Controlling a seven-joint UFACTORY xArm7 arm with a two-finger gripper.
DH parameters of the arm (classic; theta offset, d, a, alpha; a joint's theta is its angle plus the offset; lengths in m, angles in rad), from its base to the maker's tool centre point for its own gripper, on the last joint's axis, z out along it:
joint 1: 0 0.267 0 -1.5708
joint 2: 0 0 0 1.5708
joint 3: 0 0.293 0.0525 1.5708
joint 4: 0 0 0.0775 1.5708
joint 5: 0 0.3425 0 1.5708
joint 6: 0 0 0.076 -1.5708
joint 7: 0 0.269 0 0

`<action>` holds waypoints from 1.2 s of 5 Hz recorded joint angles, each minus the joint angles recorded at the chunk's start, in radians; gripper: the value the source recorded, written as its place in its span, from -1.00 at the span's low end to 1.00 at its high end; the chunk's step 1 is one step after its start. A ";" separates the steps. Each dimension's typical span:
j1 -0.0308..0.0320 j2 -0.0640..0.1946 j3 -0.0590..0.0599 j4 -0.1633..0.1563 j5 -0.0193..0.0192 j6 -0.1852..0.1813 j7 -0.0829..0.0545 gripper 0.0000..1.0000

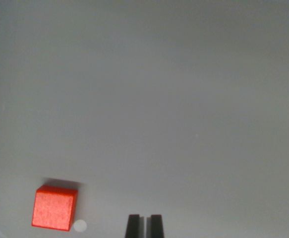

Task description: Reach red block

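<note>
- Surface (174,89): plain grey, matte, fills nearly the whole wrist view; faint curved line at the lower left corner, possibly an edge or marking, cannot tell which
- Red block (54,208): sits flat on the surface low in the wrist view's left, slightly rotated, top face and one side face visible, soft shadow behind it; nothing touching it
- Gripper (144,226): two dark fingertips enter at the bottom edge, near centre, with only a narrow slit between them, so the claw reads as clenched or nearly so, grasping nothing
- White dot (80,226): small pale round mark on the surface just beside the block's lower right corner; sticker or spot, cannot tell
- Step in hand (judgement): approach phase, reach not yet complete; the block lies apart from the fingertips, off toward the wrist view's left
- Next move (judgement): translate sideways toward the wrist view's left until the block sits in line with the fingertips, then close the remaining gap; if a grasp were wanted, the claw would need to spread first, as the slit looks narrower than the block
</note>
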 joint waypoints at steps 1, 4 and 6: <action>0.0084 0.013 0.008 -0.035 0.0003 -0.046 0.007 -1.00; 0.0166 0.025 0.017 -0.070 0.0006 -0.090 0.014 -1.00; 0.0253 0.037 0.025 -0.106 0.0009 -0.138 0.021 -1.00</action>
